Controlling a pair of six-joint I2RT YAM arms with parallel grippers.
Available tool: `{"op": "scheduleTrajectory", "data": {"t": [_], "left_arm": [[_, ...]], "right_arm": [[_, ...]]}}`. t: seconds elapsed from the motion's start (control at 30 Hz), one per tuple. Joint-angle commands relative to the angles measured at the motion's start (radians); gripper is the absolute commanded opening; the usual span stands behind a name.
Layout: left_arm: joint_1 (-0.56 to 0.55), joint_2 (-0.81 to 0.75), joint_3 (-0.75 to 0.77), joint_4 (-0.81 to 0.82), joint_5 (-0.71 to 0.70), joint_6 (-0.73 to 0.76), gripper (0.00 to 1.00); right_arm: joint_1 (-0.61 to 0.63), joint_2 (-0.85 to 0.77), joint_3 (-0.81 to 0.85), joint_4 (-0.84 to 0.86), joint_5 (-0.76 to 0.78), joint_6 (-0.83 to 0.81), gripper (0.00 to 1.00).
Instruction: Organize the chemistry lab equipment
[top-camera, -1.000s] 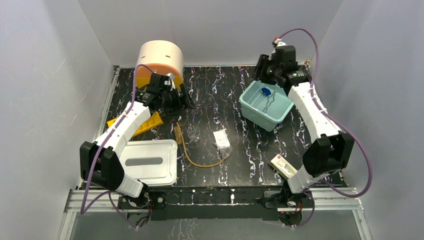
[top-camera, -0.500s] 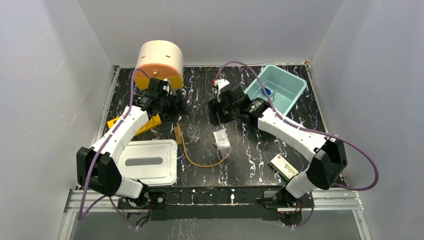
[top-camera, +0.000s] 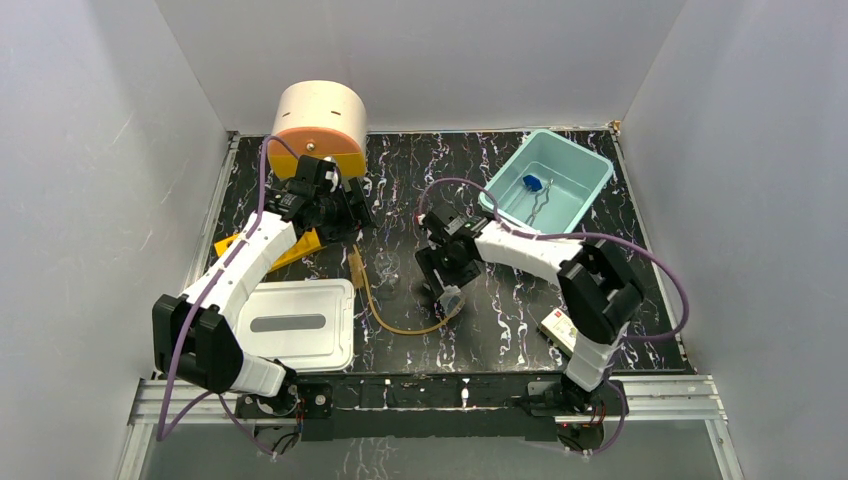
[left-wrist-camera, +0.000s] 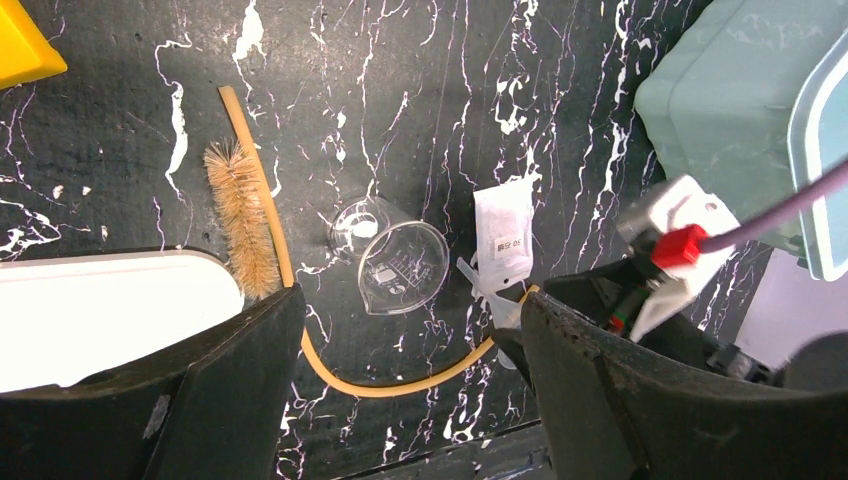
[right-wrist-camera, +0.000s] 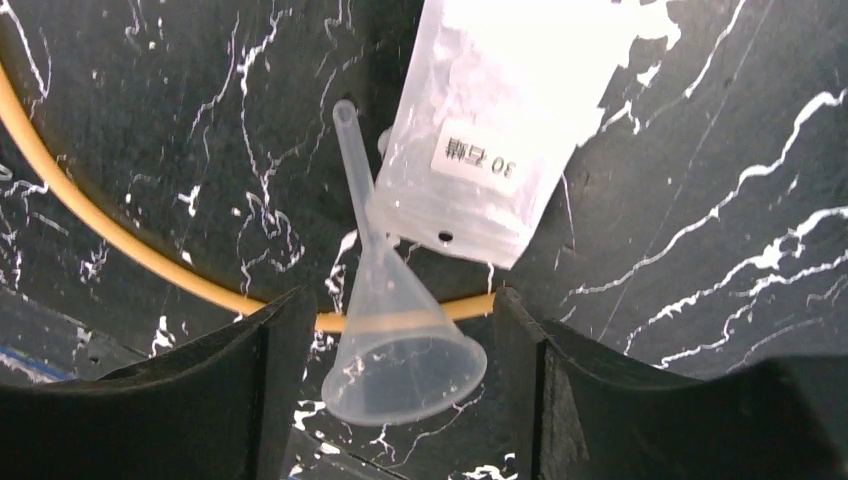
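Right claw (right-wrist-camera: 400, 385) is spread with nothing held, its fingers straddling the clear funnel (right-wrist-camera: 392, 330) lying on the worktop (top-camera: 500, 310). Gaps show on both sides of the cone, so I read it as no contact yet.

A second ago this claw was up at the teal bin (top-camera: 602, 168), half a second ago over mid-worktop, and now it's down low at centre. The bin also went from mid-right to the far right corner, with the blue-tipped piece (top-camera: 532, 182) and wire clamp (top-camera: 541, 206) inside. My read: two items filed, funnel is the next pick.

Clear packet (right-wrist-camera: 500, 120) lies just past the funnel stem, touching or overlapping, can't tell which. Amber hose (right-wrist-camera: 90, 235) crosses under the cone, so closing could snag it. Small glass beaker (left-wrist-camera: 395, 262) sits just left of that. Brush (left-wrist-camera: 240, 215) lies against the hose further left.

Left claw (left-wrist-camera: 410, 390) is also spread and empty above that cluster, barely moved in the last half second. Yellow rack (top-camera: 297, 250) is beside its forearm.

Room: bare worktop between me and the bin gives a clean carry path to the far right. The near right is tighter, with my elbow near the small carton (top-camera: 560, 332). White lid (top-camera: 300, 322) fills the near left corner.
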Motion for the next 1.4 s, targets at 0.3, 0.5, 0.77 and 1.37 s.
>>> {"op": "scheduleTrajectory", "data": {"t": [0.3,0.5,0.77,1.37], "left_arm": [[0.004,-0.066,0.027,-0.021,-0.038,0.011,0.78],[0.004,-0.067,0.025,-0.021,-0.033,0.007,0.78],[0.005,-0.08,0.029,-0.021,-0.04,0.003,0.78],[0.004,-0.079,0.037,-0.021,-0.055,0.008,0.78]], "right_arm": [[0.037,0.128,0.133,0.006,0.019,-0.124,0.54],[0.051,0.131,0.12,0.032,0.057,-0.132,0.38],[0.056,0.163,0.114,0.051,0.069,-0.138,0.3],[0.059,0.148,0.181,-0.001,0.057,-0.139,0.02]]}}
